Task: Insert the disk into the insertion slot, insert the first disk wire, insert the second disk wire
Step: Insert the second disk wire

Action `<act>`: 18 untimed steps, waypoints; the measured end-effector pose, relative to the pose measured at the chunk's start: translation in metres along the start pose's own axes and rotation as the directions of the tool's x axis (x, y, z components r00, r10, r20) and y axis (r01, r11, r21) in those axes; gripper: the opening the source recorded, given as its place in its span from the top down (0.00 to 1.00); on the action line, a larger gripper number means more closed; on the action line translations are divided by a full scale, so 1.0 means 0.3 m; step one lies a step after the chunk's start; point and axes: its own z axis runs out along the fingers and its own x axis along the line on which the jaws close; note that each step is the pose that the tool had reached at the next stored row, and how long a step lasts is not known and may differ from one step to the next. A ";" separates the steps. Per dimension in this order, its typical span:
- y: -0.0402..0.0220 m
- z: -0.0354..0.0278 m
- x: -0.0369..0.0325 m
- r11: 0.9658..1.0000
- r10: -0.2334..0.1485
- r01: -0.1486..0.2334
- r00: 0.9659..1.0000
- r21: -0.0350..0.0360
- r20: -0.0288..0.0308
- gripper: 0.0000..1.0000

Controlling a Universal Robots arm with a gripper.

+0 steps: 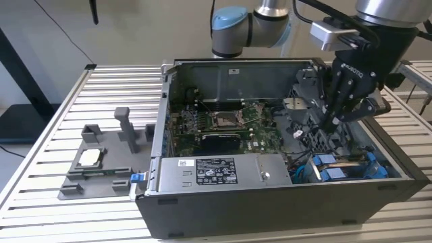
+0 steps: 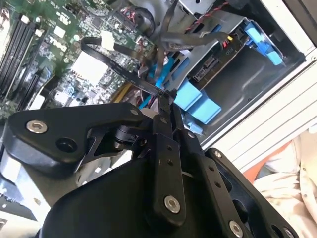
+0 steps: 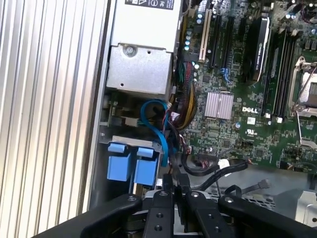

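Note:
The disk, in its bright blue carrier, lies inside the insertion slot at the near corner of the open computer case, on the exterior view's right. Its two blue tabs show in both wrist views. My gripper hangs inside the case just behind the slot. Its fingertips are pinched together on a thin black disk wire that loops over the motherboard. In the first wrist view the gripper sits right beside the tabs, with black and blue cables around it.
A grey power-supply box with a sticker fills the case's front. The motherboard lies behind it. A grey fixture stands on the slatted table at the exterior view's left. A person's sleeve is beside the case.

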 end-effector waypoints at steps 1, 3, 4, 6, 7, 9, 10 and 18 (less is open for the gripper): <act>-0.005 0.001 0.008 1.000 0.000 0.000 1.000 -0.006 0.001 0.84; -0.014 0.004 0.022 1.000 -0.001 0.001 1.000 -0.017 0.003 0.84; -0.019 0.005 0.029 1.000 -0.001 0.001 1.000 -0.021 0.004 0.84; -0.028 0.008 0.041 1.000 -0.002 0.002 1.000 -0.027 0.008 0.84; -0.032 0.010 0.046 1.000 -0.002 0.002 1.000 -0.028 0.012 0.84; -0.037 0.014 0.057 1.000 -0.003 0.003 1.000 -0.028 0.022 0.84; -0.039 0.016 0.061 1.000 -0.003 0.004 1.000 -0.027 0.027 0.84; -0.045 0.032 0.091 1.000 -0.005 0.006 0.998 -0.026 0.060 0.84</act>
